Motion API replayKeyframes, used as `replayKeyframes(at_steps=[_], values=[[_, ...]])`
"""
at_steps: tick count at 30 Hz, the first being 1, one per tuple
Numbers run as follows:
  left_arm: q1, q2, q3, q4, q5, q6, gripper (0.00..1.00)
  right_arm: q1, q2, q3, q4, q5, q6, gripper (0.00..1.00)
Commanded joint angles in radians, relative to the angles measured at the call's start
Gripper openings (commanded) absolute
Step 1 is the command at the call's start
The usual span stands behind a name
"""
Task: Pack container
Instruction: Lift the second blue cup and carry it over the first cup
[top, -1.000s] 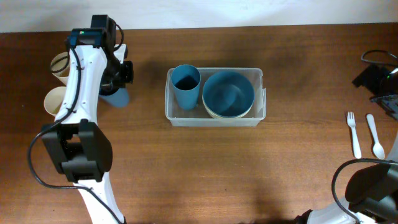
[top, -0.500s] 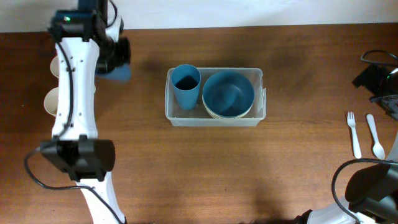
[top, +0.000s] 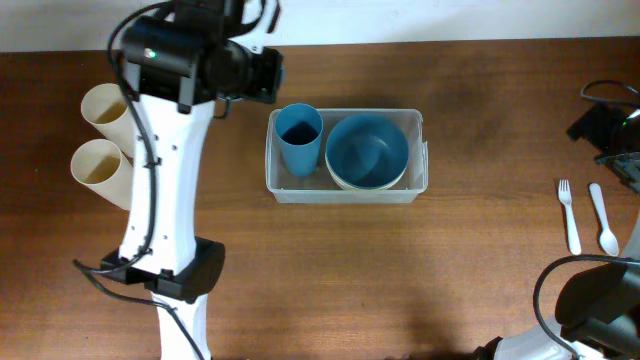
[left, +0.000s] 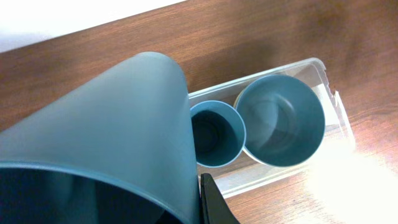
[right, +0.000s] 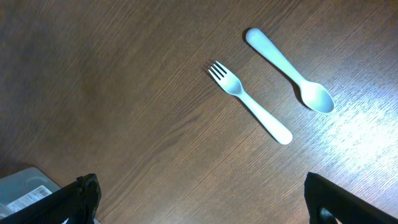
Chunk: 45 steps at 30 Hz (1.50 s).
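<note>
The left arm reaches from its base, near-left of the container, up past the bin's left end, and its wrist bends toward the container's far-left corner. The left gripper hangs just beside that corner, clamped on a blue cup held tilted; one black finger shows against the cup's wall. The right arm stands well to the right of the container. The right gripper points down, jaws spread wide and holding nothing.

Overhead looks straight down; left wrist close, oblique, shares container.
</note>
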Motion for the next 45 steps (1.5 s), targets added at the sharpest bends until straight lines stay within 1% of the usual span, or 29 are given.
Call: replayKeyframes(at_steps=[1, 5, 12, 22, 26, 31, 45], values=[[-0.038, -0.027, 0.021, 0.001, -0.107, -0.002, 0.02, 0.000, 0.003, -0.005, 0.000, 0.002, 0.011, 0.99], [-0.064, -0.027, 0.021, -0.002, -0.087, -0.003, 0.01, 0.000, 0.003, -0.005, 0.000, 0.002, 0.011, 0.99], [-0.112, -0.029, 0.021, -0.002, 0.039, -0.002, 0.02, 0.000, 0.003, -0.005, 0.000, 0.002, 0.011, 0.99], [-0.116, -0.069, 0.000, -0.002, 0.036, 0.006, 0.02, 0.000, 0.003, -0.005, 0.000, 0.002, 0.011, 0.99], [-0.116, -0.088, -0.086, -0.002, 0.035, 0.028, 0.02, 0.000, 0.003, -0.005, 0.000, 0.002, 0.011, 0.99], [-0.116, -0.098, -0.190, -0.002, 0.036, 0.028, 0.02, 0.000, 0.003, -0.005, 0.000, 0.002, 0.011, 0.99], [-0.116, -0.099, -0.229, -0.002, 0.037, 0.027, 0.02, 0.000, 0.003, -0.005, 0.000, 0.002, 0.011, 0.99]])
